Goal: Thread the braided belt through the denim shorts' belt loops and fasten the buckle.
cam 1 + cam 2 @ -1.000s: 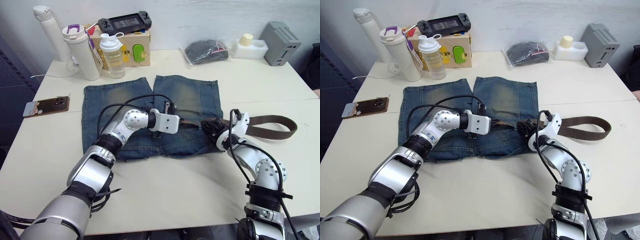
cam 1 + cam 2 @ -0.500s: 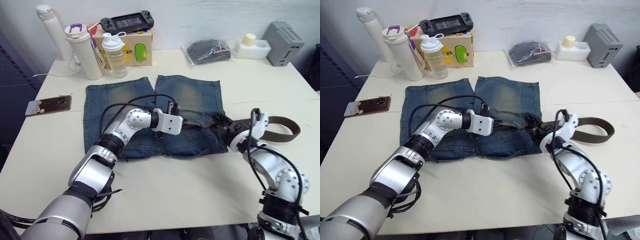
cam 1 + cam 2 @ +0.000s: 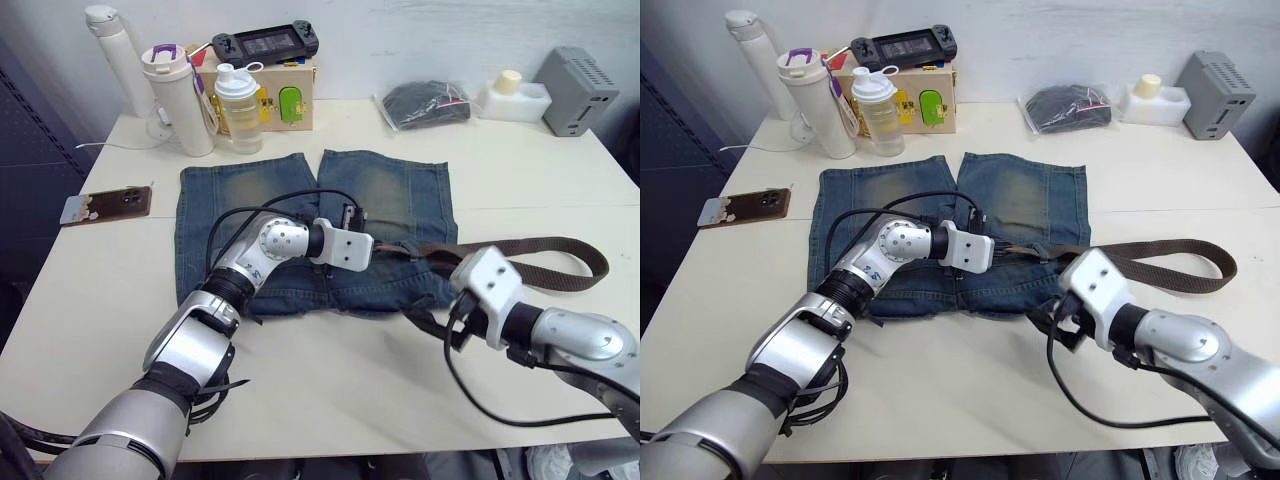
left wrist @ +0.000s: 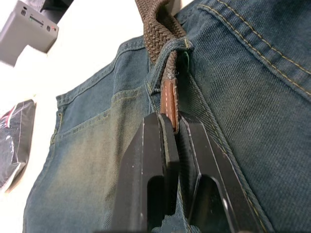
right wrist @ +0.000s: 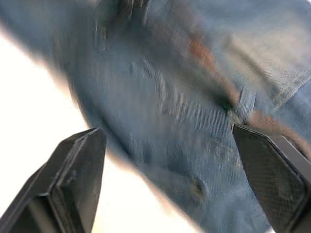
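Left gripper (image 4: 170, 127) clamped on braided belt (image 4: 168, 82) tip just past a belt loop (image 4: 183, 57) mid-waistband of denim shorts (image 3: 390, 190). Right gripper (image 5: 165, 182) spread wide, empty. Risk: tip slipping free, or shorts bunching under pull.

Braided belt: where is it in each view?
Left eye: braided belt loops right of the denim shorts.
Right eye: same loop.
Left wrist: its tip sits clamped in the left pincer.
Right wrist: brown blur.
Shared landmark: the shorts.
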### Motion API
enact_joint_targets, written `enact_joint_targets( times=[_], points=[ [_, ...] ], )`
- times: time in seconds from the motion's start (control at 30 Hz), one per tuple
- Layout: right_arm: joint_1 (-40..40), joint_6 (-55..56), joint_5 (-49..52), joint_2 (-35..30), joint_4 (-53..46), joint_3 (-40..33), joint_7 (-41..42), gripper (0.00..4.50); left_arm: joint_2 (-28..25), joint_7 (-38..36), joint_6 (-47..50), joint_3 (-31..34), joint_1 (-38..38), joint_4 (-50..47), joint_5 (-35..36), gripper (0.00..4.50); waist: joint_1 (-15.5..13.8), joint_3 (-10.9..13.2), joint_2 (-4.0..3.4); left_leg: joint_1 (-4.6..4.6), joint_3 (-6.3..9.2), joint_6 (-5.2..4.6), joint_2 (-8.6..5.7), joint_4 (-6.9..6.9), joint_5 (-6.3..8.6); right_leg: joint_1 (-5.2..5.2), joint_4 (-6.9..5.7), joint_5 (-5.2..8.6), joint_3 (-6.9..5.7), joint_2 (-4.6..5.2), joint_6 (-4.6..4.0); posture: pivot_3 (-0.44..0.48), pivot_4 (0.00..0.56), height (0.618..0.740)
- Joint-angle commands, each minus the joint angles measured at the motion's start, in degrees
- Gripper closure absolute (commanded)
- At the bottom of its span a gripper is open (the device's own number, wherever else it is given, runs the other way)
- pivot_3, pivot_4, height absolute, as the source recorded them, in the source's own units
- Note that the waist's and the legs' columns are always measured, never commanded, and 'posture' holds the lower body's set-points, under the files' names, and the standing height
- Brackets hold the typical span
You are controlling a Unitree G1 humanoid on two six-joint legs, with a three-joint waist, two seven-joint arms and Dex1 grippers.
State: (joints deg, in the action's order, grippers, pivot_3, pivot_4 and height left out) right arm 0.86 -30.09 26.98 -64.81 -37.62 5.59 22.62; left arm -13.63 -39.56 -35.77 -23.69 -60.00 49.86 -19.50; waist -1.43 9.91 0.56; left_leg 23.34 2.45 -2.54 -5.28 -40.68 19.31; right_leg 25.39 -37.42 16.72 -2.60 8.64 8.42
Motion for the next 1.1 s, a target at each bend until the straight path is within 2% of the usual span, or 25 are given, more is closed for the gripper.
enact_joint_targets(
  times=[0.03,0.17,0.23,0.27,0.5,0.7,0.87,1.1],
  points=[
    [0.2,11.1,-16.8,-0.7,5.0,6.5,3.7,0.09,0.3,0.1,-0.3,0.1,-1.6,-1.7,-0.1,4.50,0.0,0.0,0.02,0.01,0.00,-0.01,0.00,-0.03,0.00,-0.01,0.02,-0.01,0.00,0.00,0.01,0.000,0.150,0.682],
    [2.3,17.8,-29.1,1.9,10.9,10.7,3.9,0.09,0.1,0.0,-0.2,0.1,-1.8,-3.1,-0.4,4.50,0.0,0.0,0.02,0.06,0.05,0.03,0.03,-0.09,0.01,0.02,0.03,-0.01,-0.03,0.01,0.01,0.000,0.150,0.682],
    [3.2,20.4,-33.2,3.9,13.9,11.9,3.8,0.63,-0.1,-0.6,0.2,0.2,-1.5,-4.0,-0.1,4.50,0.0,0.0,0.04,0.06,0.06,0.05,0.05,-0.18,0.02,-0.01,0.03,-0.01,-0.03,0.00,0.01,0.000,0.150,0.682],
    [3.7,21.3,-34.8,5.2,15.1,12.1,3.6,0.96,-0.2,-0.6,0.3,0.1,-1.5,-4.3,-0.3,4.50,-0.1,0.0,0.04,0.06,0.08,0.07,0.05,-0.22,0.03,-0.03,0.02,-0.01,-0.05,-0.01,0.01,0.000,0.150,0.682],
    [5.1,17.2,-38.1,11.8,17.4,11.1,6.9,4.47,-1.4,-0.2,-1.3,-1.0,-2.2,-6.1,-2.9,4.50,-0.2,0.0,0.04,0.06,0.15,0.08,0.00,-0.37,0.04,-0.16,0.03,-0.03,-0.07,0.01,0.05,0.000,0.150,0.682],
    [4.8,14.6,-38.7,15.2,15.9,9.0,8.6,4.47,-9.3,-3.5,-5.2,-0.9,1.1,-13.3,-3.1,4.50,0.1,0.0,0.05,0.01,0.16,0.13,0.05,-0.35,0.07,-0.18,0.02,-0.03,-0.07,-0.03,0.05,0.000,0.150,0.682],
    [2.6,12.2,-36.9,16.6,14.2,4.8,9.3,4.47,-17.4,-1.1,-8.2,1.4,4.5,-19.5,-3.8,4.50,-0.2,0.0,0.02,0.00,0.18,0.15,0.05,-0.35,0.08,-0.16,0.01,-0.03,-0.06,-0.04,0.04,0.000,0.150,0.682],
    [-1.8,9.3,-34.6,15.9,13.8,-4.2,10.5,4.47,-23.6,-1.6,-11.1,5.6,13.1,-28.7,3.4,4.50,-1.6,0.0,0.01,0.02,0.39,0.11,-0.05,-0.51,0.10,-0.32,0.01,-0.07,-0.06,0.00,0.08,0.000,0.150,0.682]
  ],
)
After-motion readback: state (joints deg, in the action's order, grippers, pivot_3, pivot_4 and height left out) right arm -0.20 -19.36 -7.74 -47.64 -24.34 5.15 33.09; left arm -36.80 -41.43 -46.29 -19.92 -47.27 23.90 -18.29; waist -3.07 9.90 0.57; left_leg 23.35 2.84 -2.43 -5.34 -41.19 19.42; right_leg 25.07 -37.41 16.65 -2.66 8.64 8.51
